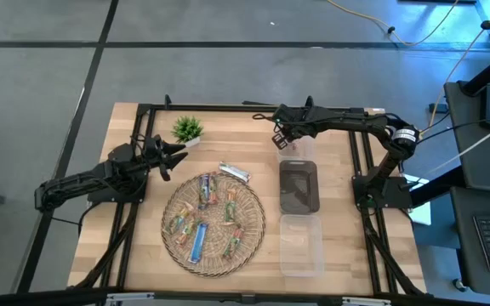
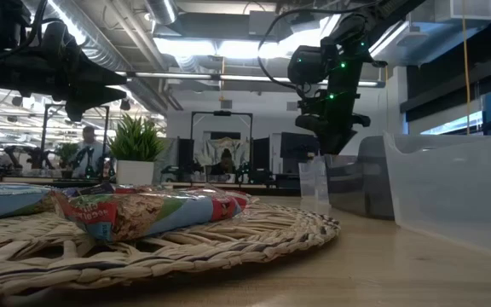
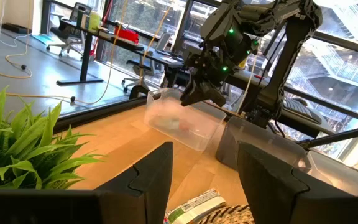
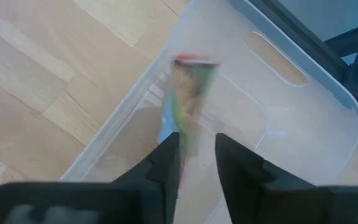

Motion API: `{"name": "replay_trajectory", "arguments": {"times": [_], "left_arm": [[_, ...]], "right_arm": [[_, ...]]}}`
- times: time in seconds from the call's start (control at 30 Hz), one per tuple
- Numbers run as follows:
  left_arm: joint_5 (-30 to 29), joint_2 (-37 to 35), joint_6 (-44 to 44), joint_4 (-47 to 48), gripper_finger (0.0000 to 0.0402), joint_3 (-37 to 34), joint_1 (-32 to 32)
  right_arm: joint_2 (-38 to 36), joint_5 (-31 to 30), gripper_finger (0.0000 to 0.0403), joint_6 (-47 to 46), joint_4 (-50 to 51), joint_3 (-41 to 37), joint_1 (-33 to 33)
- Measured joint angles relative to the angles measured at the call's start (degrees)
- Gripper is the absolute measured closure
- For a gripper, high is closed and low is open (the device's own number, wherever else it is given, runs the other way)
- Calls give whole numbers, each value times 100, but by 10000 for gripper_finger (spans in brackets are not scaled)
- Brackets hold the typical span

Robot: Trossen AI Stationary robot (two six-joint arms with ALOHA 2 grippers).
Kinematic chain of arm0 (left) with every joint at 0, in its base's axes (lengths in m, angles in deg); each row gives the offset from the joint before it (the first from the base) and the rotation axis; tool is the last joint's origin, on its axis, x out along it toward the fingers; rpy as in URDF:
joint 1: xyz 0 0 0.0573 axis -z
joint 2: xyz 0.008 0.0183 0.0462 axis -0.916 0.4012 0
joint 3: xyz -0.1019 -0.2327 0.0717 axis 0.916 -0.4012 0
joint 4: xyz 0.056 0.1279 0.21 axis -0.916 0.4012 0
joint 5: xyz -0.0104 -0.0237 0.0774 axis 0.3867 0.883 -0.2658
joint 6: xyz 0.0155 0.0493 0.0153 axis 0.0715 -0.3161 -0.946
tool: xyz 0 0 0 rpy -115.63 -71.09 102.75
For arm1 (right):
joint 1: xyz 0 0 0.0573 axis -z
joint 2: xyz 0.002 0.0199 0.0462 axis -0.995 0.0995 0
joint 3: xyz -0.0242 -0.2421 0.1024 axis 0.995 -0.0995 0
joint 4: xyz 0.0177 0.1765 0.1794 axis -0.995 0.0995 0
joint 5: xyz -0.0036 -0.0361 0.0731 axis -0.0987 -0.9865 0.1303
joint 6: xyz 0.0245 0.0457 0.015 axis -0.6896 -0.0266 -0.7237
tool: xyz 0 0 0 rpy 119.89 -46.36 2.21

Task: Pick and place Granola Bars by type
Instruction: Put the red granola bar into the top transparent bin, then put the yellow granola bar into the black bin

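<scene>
Granola bar blurred — lower end hidden behind right gripper fingers

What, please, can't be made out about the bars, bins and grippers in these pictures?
- Right gripper: the green-and-red wrapped bar is blurred, so grip or release is unclear.
- Woven round tray: wrapper types too small from above.
- Clear plastic bin: its contents are hidden from above by the right arm.
- Left gripper: holds nothing visible.
</scene>
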State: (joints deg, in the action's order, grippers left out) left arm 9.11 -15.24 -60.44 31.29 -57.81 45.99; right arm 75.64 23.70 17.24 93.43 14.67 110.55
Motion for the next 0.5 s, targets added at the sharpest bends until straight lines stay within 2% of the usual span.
{"name": "replay_trajectory", "arguments": {"times": [0.23, 0.37, 0.5], "left_arm": [[0, 0, 0, 0, 233, 0, 0], [1, 1, 1, -1, 233, 1, 0], [-1, 2, 0, -1, 233, 0, 0]], "right_arm": [[2, 28, 243, 176, 27, 280, 0], [2, 437, 236, 785, -79, 855, -187], [2, 855, 235, 1675, -212, 1449, -660]]}}
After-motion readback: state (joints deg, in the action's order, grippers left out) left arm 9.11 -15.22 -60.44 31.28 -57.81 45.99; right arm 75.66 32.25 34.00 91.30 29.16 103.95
